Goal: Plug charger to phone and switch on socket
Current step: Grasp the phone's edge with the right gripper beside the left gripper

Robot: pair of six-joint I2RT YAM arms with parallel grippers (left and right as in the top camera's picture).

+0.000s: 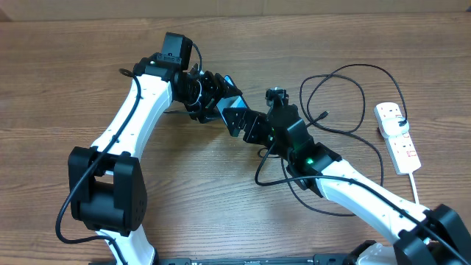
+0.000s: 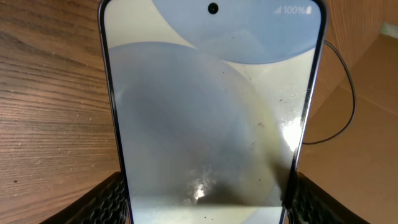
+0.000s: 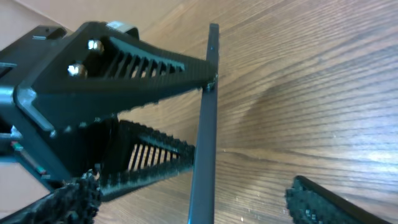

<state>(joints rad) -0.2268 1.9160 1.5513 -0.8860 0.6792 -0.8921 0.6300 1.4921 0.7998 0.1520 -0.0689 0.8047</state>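
My left gripper (image 1: 213,99) is shut on the phone (image 1: 235,110) and holds it above the table. In the left wrist view the phone's light screen (image 2: 211,112) fills the frame between my left gripper's fingers (image 2: 205,202). The right wrist view shows the phone edge-on (image 3: 205,124). My right gripper (image 3: 193,202) is open, one finger on each side of that edge and not touching it; overhead it (image 1: 254,126) sits right next to the phone. The charger's black cable (image 1: 346,96) loops on the table at the right, its tip (image 1: 324,115) lying free. The white socket strip (image 1: 397,136) lies at the far right.
The strip's thick white cord (image 1: 416,184) runs toward the front edge beside my right arm. A piece of black cable (image 2: 342,93) shows behind the phone in the left wrist view. Brown cardboard (image 2: 373,74) lies along the back of the table.
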